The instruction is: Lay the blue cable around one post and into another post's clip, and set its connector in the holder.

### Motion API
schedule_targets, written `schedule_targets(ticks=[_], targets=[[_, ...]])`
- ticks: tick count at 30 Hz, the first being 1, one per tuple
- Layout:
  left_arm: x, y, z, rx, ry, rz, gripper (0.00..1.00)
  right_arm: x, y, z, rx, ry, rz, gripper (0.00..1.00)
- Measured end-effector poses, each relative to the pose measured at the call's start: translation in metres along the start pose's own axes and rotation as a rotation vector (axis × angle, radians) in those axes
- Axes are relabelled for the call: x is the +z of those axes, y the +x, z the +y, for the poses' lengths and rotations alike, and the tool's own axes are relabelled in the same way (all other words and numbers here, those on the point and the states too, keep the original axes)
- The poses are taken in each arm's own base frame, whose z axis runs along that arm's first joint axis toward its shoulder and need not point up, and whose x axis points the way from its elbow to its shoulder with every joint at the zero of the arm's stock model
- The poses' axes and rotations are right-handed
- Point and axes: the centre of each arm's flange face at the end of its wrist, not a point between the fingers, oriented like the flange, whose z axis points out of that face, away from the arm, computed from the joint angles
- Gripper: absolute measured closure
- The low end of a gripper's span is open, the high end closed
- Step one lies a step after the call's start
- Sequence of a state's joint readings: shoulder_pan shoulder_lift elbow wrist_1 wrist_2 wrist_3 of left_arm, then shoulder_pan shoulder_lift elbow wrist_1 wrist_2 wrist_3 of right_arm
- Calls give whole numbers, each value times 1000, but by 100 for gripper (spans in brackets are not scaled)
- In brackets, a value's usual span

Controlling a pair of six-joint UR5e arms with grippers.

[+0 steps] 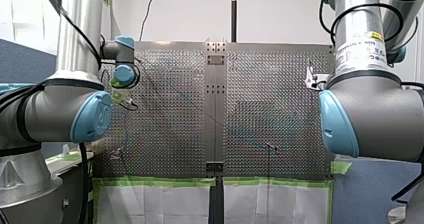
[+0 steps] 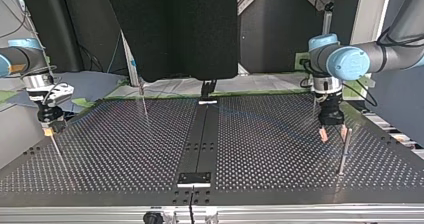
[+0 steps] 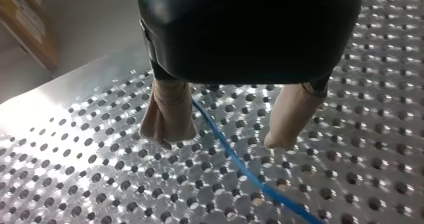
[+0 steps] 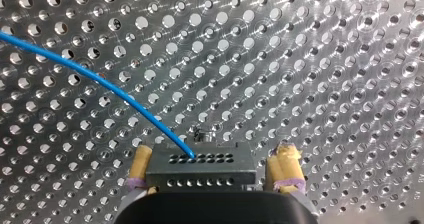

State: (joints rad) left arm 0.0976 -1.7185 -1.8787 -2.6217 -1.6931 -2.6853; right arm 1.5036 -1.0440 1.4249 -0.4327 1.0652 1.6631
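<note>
While the left tool [image 3: 224,139] hangs open over the worktop [image 3: 75,174], a shiny metal sheet punched with even rows of round holes, you can see its two blunt beige pads [image 3: 169,119] standing apart, with the blue cable [image 3: 240,166] running between them and not pinched. That cable is thin, smooth and round, and it slants over the sheet from under the black tool body out past the pads. Your right tool [image 4: 214,151] is closed on the connector [image 4: 202,166], a flat black block with two rows of small holes. Its long axis spans from one yellowish pad [image 4: 287,166] towards the other. The cable enters the far row and curves away across the sheet. In the top view, a thin upright metal post [image 2: 343,151] stands just beside the left tool.
</note>
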Motion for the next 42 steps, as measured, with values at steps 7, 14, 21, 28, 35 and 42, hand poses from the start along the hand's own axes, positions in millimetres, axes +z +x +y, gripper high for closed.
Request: schedule_targets(ticks=[7,14,21,28,35,42], targets=[[-7,3,1,45,-33,19,0,0,0,0,0,-2,-1,1],[-28,-4,3,101,-75,-8,0,0,0,0,1,-2,-1,1],[-52,-11,0,136,-64,-40,0,0,0,1,1,-3,-2,1],[-76,-20,-7,195,-103,-68,0,-1,0,4,3,-7,-2,1],[-91,-37,-21,255,-139,-116,0,-1,0,3,6,-7,-4,1],[-106,-49,-44,312,-138,-125,0,-1,-1,3,7,-7,-6,1]])
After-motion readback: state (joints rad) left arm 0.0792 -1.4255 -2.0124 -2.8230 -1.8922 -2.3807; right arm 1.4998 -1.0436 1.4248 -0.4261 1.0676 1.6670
